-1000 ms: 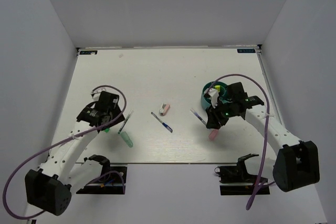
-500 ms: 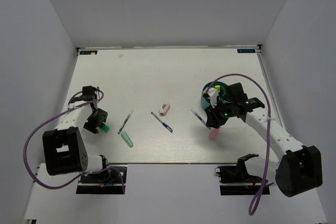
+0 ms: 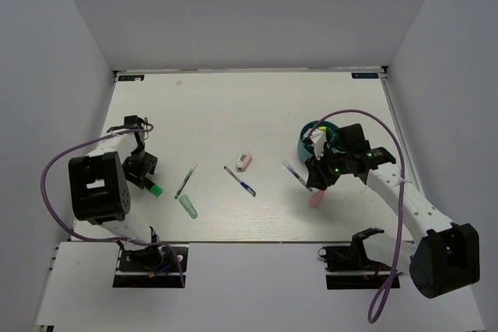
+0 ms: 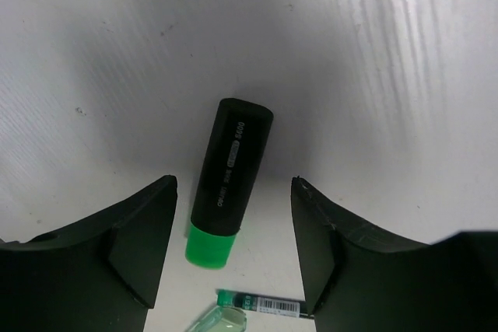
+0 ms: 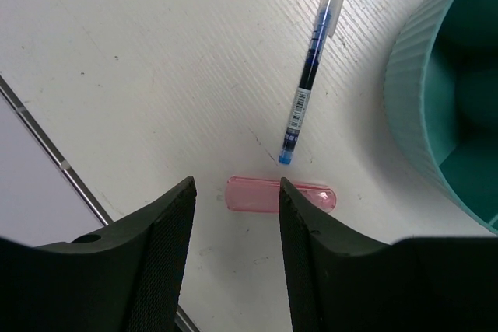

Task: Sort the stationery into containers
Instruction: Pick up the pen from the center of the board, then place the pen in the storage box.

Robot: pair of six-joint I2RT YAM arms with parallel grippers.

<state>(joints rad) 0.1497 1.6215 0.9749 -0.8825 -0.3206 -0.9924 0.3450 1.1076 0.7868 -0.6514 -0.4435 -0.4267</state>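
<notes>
My left gripper [image 4: 233,219] is open and low over a black marker with a green cap [image 4: 229,176], which lies between the jaws untouched; in the top view the marker [image 3: 154,189] is at the far left. My right gripper [image 5: 236,215] is open above a pink oblong piece [image 5: 264,194], next to a blue pen [image 5: 313,68] and the teal tub [image 5: 436,114]. In the top view the tub [image 3: 305,145] holds a yellow-capped marker [image 3: 320,131]. On the table lie a grey pen [image 3: 186,180], a mint-green piece [image 3: 188,206], a second blue pen [image 3: 240,181] and a small pink piece [image 3: 244,162].
The table's near edge [image 5: 54,157] runs close to the pink piece at the lower left of the right wrist view. White walls enclose the table on three sides. A thin green-and-black tube [image 4: 261,305] lies just beyond the marker's cap.
My left arm has swung back to the far left and its gripper now sits over the green-capped marker. The right arm has barely moved.
</notes>
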